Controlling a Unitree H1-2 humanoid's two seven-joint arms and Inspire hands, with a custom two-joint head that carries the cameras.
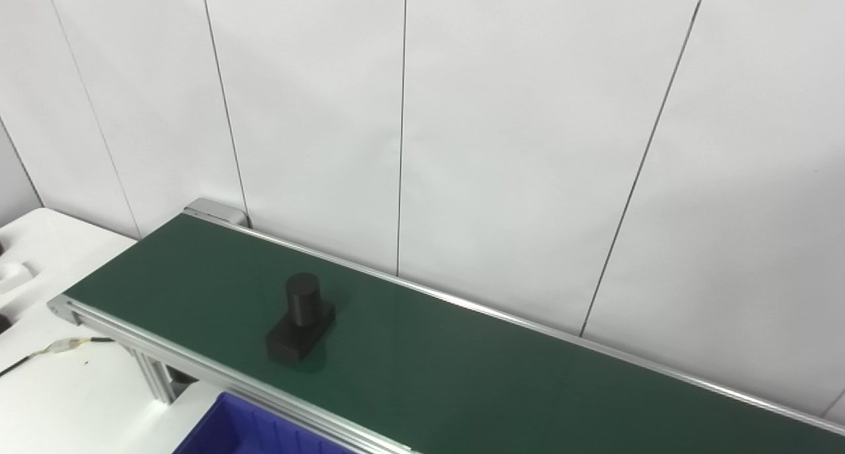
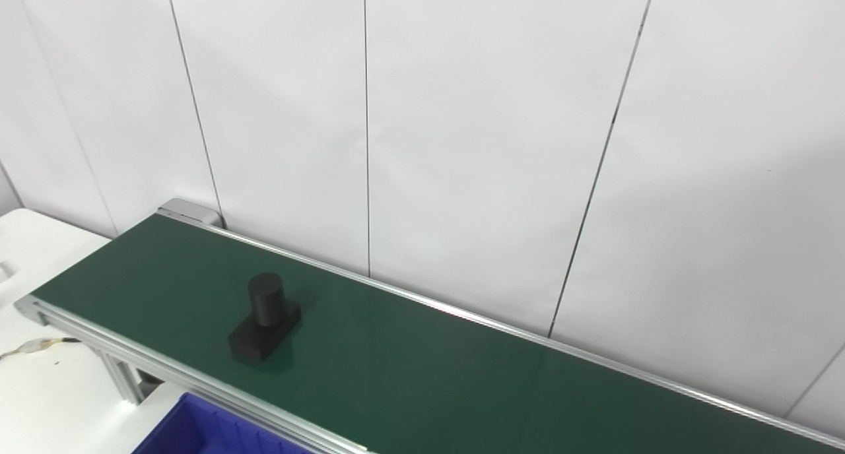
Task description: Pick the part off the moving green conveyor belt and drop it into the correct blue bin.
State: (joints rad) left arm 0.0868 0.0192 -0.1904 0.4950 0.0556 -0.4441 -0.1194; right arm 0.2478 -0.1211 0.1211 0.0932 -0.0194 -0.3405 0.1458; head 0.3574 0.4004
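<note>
A black part (image 1: 300, 318), a short upright cylinder on a flat rectangular base, sits on the green conveyor belt (image 1: 462, 368) toward its left end. It also shows in the right eye view (image 2: 264, 318). A corner of a blue bin (image 1: 251, 431) shows below the belt's near rail at the bottom edge. Neither hand is in view.
The belt runs diagonally from the left end down to the lower right, framed by silver rails (image 1: 198, 368). A white table (image 1: 59, 388) with a thin cable (image 1: 59, 346) lies at the left. White wall panels (image 1: 502, 124) stand right behind the belt.
</note>
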